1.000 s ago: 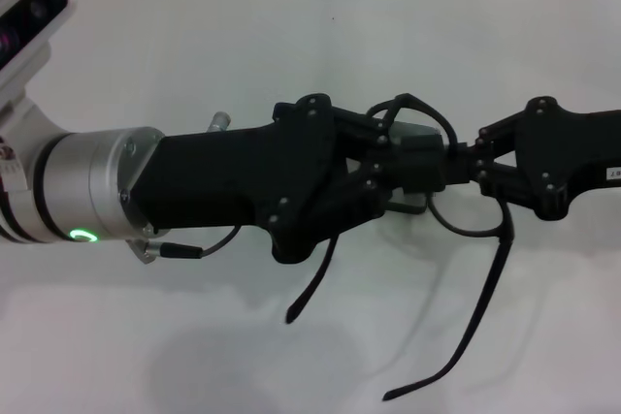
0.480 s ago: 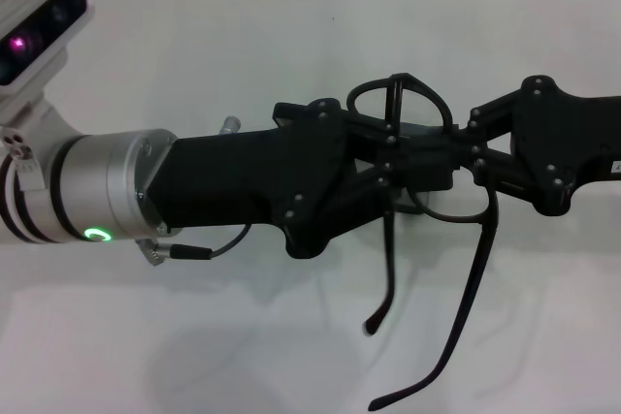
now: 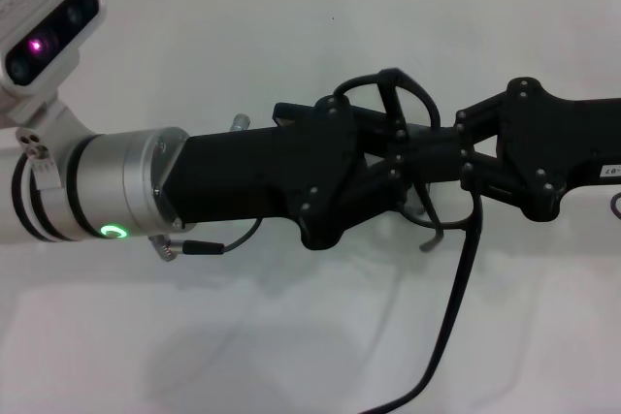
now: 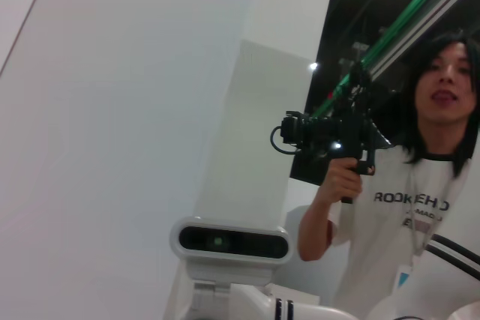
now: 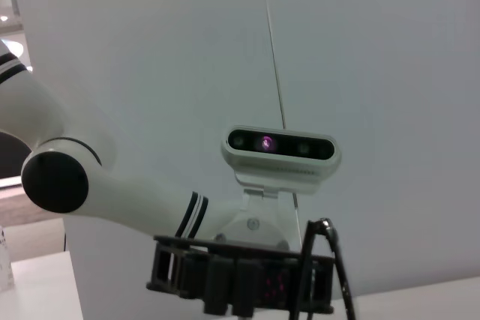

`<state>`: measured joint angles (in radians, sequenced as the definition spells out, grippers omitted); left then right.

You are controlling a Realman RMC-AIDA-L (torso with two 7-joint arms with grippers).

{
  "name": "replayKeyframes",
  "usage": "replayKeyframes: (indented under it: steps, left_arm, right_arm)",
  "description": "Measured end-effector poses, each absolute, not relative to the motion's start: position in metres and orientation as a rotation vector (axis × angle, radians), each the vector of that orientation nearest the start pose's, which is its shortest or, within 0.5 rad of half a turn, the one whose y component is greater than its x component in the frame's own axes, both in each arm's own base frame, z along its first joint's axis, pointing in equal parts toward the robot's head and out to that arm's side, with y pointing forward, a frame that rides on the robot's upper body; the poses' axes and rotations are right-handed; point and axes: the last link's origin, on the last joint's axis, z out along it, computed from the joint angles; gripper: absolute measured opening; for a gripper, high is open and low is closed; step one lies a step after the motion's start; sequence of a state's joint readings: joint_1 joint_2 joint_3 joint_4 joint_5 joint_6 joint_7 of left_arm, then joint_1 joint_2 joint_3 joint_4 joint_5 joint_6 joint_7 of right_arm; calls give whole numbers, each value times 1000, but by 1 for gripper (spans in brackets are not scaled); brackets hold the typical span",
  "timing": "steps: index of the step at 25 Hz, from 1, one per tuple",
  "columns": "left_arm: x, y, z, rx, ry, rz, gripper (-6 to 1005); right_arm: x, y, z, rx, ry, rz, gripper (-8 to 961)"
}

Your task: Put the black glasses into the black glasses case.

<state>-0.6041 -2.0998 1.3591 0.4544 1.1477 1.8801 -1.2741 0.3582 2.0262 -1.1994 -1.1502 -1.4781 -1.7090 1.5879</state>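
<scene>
Holding glasses in mid-air between both grippers, above table. L gripper clamped on frame; R gripper meets it, can't tell its grip. Case partly in view beneath grippers. Keep hold firm, temple dangling; fold w/ care.

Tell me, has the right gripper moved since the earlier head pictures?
Yes. The right gripper has moved toward the robot's left, measured against the table's far edge, closing toward the left gripper.
</scene>
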Motion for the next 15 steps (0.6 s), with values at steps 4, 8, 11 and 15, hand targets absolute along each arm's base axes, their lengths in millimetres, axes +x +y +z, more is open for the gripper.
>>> replayKeyframes:
  steps: [4, 8, 11, 15]
  left_arm:
    - [-147, 282, -36, -2899, -330, -1707, 49]
    - [-148, 283, -35, -2884, -335, -1706, 48]
    - [-148, 283, -35, -2873, -338, -1713, 48]
    - [-149, 283, -33, -2847, -333, -1726, 48]
  right_arm:
    - [167, 295, 38, -2930, 172, 1033, 56]
    - [170, 294, 39, -2915, 179, 1054, 56]
    - [171, 294, 39, -2910, 182, 1061, 56]
    - [174, 295, 41, -2880, 187, 1097, 56]
